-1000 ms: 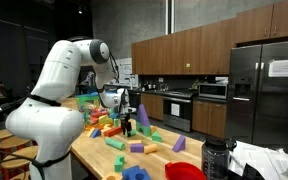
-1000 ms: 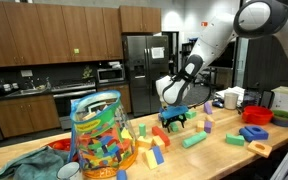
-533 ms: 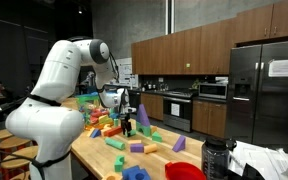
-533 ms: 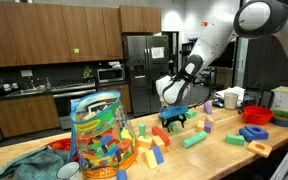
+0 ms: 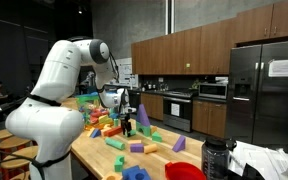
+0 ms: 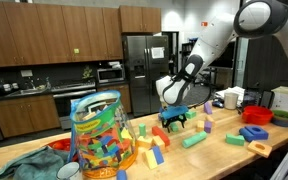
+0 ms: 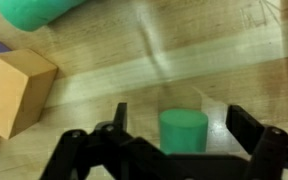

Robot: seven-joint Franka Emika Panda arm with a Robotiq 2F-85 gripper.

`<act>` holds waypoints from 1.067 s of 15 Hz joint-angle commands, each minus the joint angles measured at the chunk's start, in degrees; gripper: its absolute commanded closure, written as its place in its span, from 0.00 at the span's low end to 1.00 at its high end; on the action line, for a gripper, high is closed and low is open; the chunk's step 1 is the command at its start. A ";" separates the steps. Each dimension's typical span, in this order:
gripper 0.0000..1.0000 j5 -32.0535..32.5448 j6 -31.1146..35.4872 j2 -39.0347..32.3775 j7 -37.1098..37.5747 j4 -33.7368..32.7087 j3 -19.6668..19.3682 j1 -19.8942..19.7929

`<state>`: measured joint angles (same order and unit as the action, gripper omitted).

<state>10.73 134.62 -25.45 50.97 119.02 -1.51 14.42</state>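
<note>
The gripper hangs released, jaws spread wide and gripping nothing, over the wooden table, where a small upright green cylinder shows between its fingers and an orange block lies well apart from that cylinder.

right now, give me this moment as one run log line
gripper: open | between jaws: green cylinder, upright, not gripped | beside: orange block | surface: wooden table

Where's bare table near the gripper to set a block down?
Bare wood shows in the wrist view right of the green cylinder and between it and the tan block. In an exterior view, blocks crowd around the filled tub.
</note>
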 commanded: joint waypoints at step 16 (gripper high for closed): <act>0.00 -0.05 -0.13 0.00 -0.03 -0.07 -0.03 0.03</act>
<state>10.73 134.58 -25.45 50.99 119.01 -1.51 14.42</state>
